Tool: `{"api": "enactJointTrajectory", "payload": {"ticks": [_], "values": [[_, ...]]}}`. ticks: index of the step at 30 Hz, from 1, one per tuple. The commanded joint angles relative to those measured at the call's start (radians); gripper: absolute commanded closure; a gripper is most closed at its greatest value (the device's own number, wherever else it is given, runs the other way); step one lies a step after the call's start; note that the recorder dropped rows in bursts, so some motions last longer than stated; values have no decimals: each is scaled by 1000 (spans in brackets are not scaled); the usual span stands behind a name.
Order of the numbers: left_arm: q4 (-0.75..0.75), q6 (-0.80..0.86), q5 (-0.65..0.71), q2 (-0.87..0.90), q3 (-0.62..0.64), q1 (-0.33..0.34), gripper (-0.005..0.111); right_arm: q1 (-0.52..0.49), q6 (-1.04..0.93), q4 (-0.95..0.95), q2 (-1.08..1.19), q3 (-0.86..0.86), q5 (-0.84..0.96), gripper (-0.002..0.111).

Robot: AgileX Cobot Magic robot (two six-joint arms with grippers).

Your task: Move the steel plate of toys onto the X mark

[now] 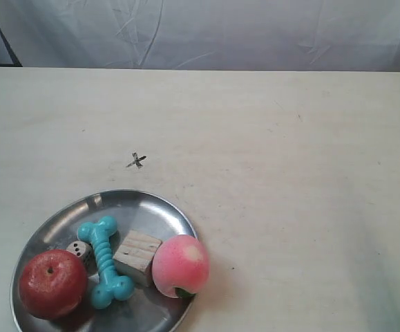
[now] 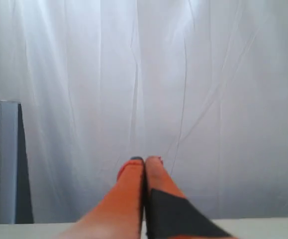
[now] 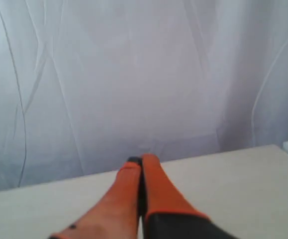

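- The steel plate [image 1: 148, 211] lies on the table [image 1: 289, 173] at the near edge of the exterior view, partly cut off by the frame. The X mark [image 1: 137, 161] is just beyond its far rim, not touching it.
- The plate carries an apple [image 1: 52, 283], a peach [image 1: 180, 265], a bone [image 1: 106, 261], a wooden block [image 1: 138, 255] and a die [image 1: 80, 250]. The peach sits at the rim.
- The left gripper [image 2: 144, 160] and the right gripper [image 3: 140, 159] each have their fingers pressed together with nothing between them. Both point toward the white curtain [image 2: 208, 99], and neither appears in the exterior view.
- Step in hand, as judged: reach the plate and take hold of it. One gripper should part its fingers, descend to a bare stretch of rim and pinch there.
- The move should be a short, level slide toward the mark. Tilting or jerking would likely roll the apple or peach off.
- The plate should finish centred over the mark.
- Nothing lies between the plate and the mark.
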Motion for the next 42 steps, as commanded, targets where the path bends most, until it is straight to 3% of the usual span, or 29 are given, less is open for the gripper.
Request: {"api": "enactJointTrajectory", "payload": {"ticks": [1,4,5,8,11,14,16,23,29,35,42], "values": [[-14,-157,-115,-6,5,-7,106,3,175,126,-8,2,-152,108],[-45,-401,-14,-6,5,-7,107,3,433,332,-8,2,-116,108],[-90,-528,106,-6,5,-7,107,4,473,368,-8,2,-55,108],[-99,-572,321,-6,-70,-7,107,14,531,370,-8,-58,158,109],[34,-565,499,112,-277,-7,107,27,411,354,64,-229,386,109],[88,-351,743,380,-521,-10,107,27,219,343,303,-434,579,109],[40,-159,902,567,-704,-10,107,27,74,351,480,-565,762,109],[-82,191,1270,1039,-1100,-10,107,27,-102,441,845,-753,1037,109],[-155,330,1363,1364,-1169,21,107,62,-199,634,880,-705,1070,109],[-447,549,1359,1576,-1173,102,107,264,-173,612,912,-649,888,109],[-458,645,1380,1701,-1173,158,107,475,-144,584,1178,-679,831,109]]}}
